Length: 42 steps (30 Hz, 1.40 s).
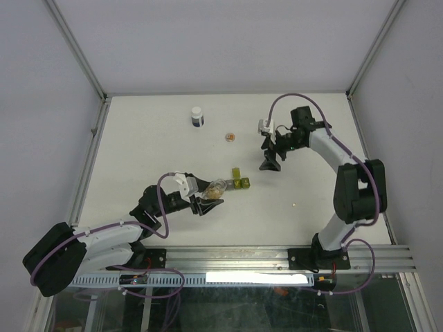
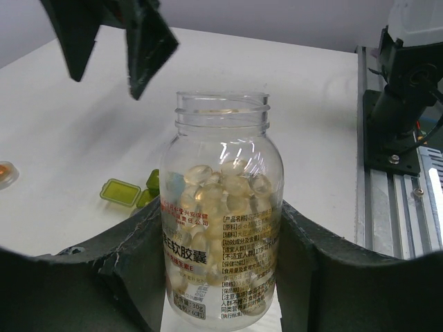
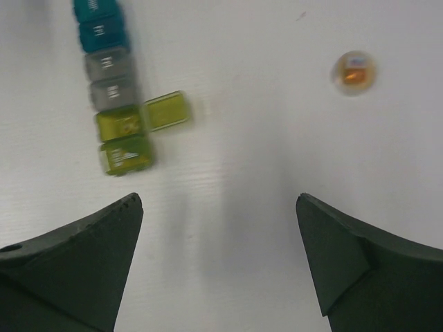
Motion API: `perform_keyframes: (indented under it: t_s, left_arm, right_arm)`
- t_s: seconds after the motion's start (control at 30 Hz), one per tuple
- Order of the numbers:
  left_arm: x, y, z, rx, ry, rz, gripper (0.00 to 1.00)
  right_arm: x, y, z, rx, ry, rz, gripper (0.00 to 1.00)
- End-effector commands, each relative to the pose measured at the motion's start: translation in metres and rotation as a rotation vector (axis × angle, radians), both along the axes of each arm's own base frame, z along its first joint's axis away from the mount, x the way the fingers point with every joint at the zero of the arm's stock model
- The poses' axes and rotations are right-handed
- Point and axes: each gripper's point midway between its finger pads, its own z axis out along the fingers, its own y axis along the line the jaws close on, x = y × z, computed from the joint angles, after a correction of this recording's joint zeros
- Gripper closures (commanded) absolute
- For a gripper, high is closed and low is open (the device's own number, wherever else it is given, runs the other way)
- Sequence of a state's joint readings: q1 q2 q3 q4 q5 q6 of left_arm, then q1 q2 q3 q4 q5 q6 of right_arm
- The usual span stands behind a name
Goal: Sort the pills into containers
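left gripper (image 2: 220, 232): clenched on a clear bottle (image 2: 221, 207), one finger on each side of it.
clear bottle: uncapped, printed label on the front, held just beside the box strip near the middle of the table (image 1: 138, 152).
pills (image 2: 225, 183): pale, glossy, heaped inside the clear bottle to roughly its shoulder.
box strip (image 3: 111, 83): a row of joined little boxes lying flat, teal at one end, grey in the middle, yellow-green at the other end.
open lid (image 3: 166, 111): one yellow-green box has its flap folded out sideways; the other boxes look closed.
right gripper (image 3: 218, 207): released, fingers spread wide, over bare table between the box strip and a small round lid.
small round lid: clear with an orange mark, well apart from the strip.
dark bottle (image 1: 198, 117): white cap, upright toward the far side of the table.
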State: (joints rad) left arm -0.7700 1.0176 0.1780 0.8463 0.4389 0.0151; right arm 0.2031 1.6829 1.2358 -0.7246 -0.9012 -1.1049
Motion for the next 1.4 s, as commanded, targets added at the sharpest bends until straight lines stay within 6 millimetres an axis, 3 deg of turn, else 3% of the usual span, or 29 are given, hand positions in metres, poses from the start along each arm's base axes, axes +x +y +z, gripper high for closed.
perform_keyframes:
  t_s: [0.0, 0.1, 0.27, 0.43, 0.83, 1.37]
  left_arm:
    - [-0.006, 0.013, 0.025, -0.108, -0.04, 0.029, 1.0]
    - [-0.008, 0.021, 0.023, -0.114, -0.021, 0.056, 1.0]
    - [-0.005, 0.028, 0.016, -0.084, -0.008, 0.095, 1.0]
    - [-0.002, 0.029, 0.014, -0.068, -0.015, 0.111, 1.0]
    - [-0.003, 0.029, 0.014, -0.059, -0.022, 0.105, 1.0]
    - [-0.005, 0.028, 0.017, -0.071, -0.02, 0.097, 1.0]
  right_arm:
    - [0.066, 0.022, 0.011, -0.006, -0.132, 0.091, 0.05]
    - [0.097, 0.041, -0.004, -0.031, -0.13, 0.106, 0.06]
    - [0.131, 0.074, -0.036, -0.103, -0.112, 0.092, 0.08]
    - [0.157, 0.092, -0.045, -0.109, -0.122, 0.058, 0.09]
    - [0.162, 0.107, -0.074, -0.127, -0.078, 0.037, 0.15]
    - [0.171, 0.12, -0.09, -0.123, -0.042, -0.026, 0.34]
